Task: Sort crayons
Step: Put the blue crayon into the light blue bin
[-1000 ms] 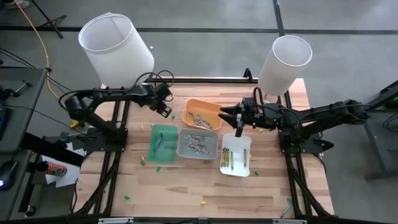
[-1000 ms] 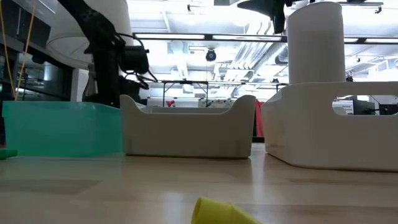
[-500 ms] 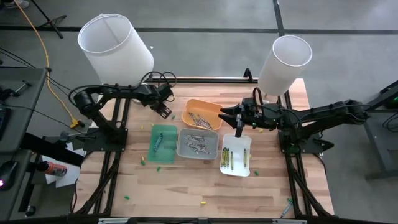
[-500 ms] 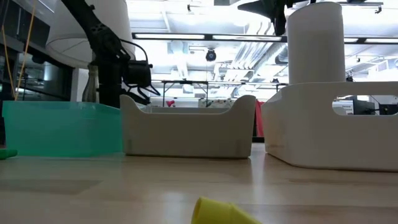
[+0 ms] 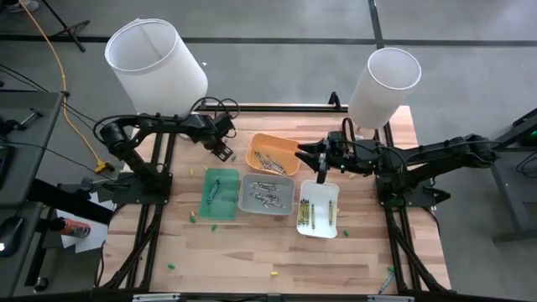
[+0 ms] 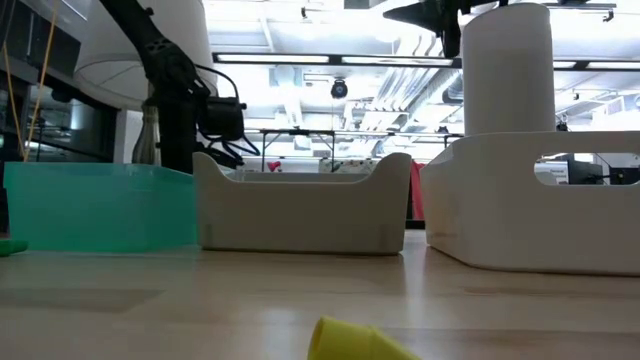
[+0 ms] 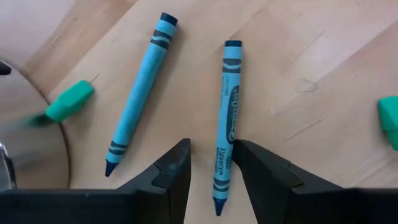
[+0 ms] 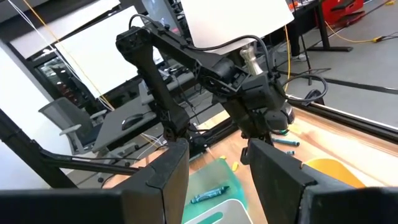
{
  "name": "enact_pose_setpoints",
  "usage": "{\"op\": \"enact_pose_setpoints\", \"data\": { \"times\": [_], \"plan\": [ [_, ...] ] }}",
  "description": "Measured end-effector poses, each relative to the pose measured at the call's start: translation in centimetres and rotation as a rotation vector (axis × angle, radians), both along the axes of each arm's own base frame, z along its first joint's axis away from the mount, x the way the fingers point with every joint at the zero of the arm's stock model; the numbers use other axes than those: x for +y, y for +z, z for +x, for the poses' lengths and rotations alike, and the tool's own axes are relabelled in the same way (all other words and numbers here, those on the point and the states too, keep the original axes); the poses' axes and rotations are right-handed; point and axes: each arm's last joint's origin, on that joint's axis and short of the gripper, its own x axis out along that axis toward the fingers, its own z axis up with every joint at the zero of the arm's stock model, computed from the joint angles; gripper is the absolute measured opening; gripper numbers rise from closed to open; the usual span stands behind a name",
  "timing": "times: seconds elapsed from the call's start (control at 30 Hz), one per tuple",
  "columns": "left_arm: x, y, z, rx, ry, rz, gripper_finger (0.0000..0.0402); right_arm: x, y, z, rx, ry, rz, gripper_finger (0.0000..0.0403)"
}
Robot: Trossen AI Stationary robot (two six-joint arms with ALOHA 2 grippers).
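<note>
The left gripper [image 5: 223, 152] is held low over the wooden bench [image 5: 243, 252] near its far left part, just behind the green rectangular plastic tray [image 5: 220, 193]. In the left wrist view its two dark fingers [image 7: 174, 171] stand apart, one on each side of the lower end of a blue paper-wrapped crayon [image 7: 226, 124] that lies flat on the wood; whether the fingers touch it cannot be told. A second blue crayon [image 7: 140, 93] lies just beside it, apart from the fingers.

The right gripper [image 5: 321, 172] is held high above the bench, pointing left, its fingers [image 8: 163, 174] apart with nothing between them.

Yellow and green crayons [image 5: 306, 216] are seen lying in the white tray, grey crayons [image 5: 265, 195] in the grey rectangular plastic tray [image 5: 247, 201], more in the orange rectangular plastic tray [image 5: 281, 144], and one dark crayon [image 5: 215, 191] in the green tray. Small green and yellow pieces are scattered over the bench toward its near edge.
</note>
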Motion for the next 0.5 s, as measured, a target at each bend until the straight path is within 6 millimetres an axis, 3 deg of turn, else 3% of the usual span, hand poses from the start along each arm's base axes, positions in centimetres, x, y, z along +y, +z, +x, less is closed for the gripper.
{"op": "enact_pose_setpoints", "data": {
  "times": [0.2, 0.43, 0.5],
  "plan": [
    [-0.07, -0.50, -0.03, 0.015, -0.004, -0.038, 0.0120, 0.00, -0.01, 0.00, 0.000, 0.000, 0.004, 0.0160],
    [-0.30, -0.39, -0.14, 0.003, -0.033, -0.086, 0.0014, 0.00, -0.01, 0.00, 0.000, 0.001, 0.004, 0.0160],
    [-0.35, -0.39, -0.12, 0.001, -0.036, -0.090, 0.0010, 0.00, -0.01, 0.00, 0.000, 0.001, 0.004, 0.0160]
  ]
}}
